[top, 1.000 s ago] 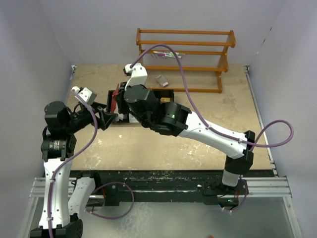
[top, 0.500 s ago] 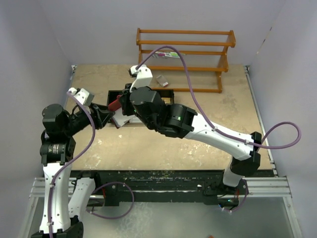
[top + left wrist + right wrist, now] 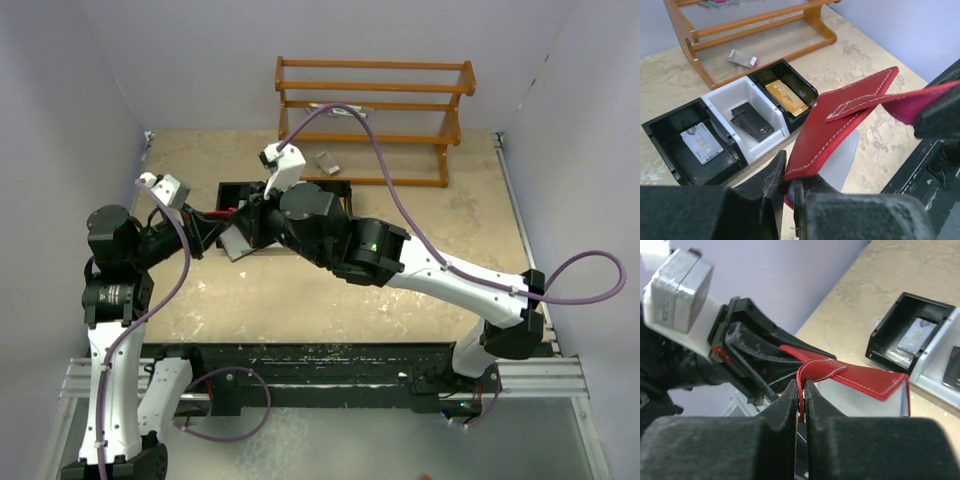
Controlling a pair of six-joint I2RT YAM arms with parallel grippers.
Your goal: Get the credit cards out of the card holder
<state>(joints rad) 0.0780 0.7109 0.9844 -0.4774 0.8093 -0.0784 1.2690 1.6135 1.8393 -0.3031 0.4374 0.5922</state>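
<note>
Gaping open, the red white-stitched card holder (image 3: pixel 835 120) is pinched by left tool (image 3: pixel 788 192) and right tool (image 3: pixel 801 396).

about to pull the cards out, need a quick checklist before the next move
1. Right gripper pinching the wallet tab: ok
2. Left gripper shut on wallet edge: ok
3. Wallet held clear of table: ok
4. Wallet open enough to reach sleeves: cannot tell
5. Cards inside wallet: cannot tell
6. Tray in view beside wallet: ok
</note>
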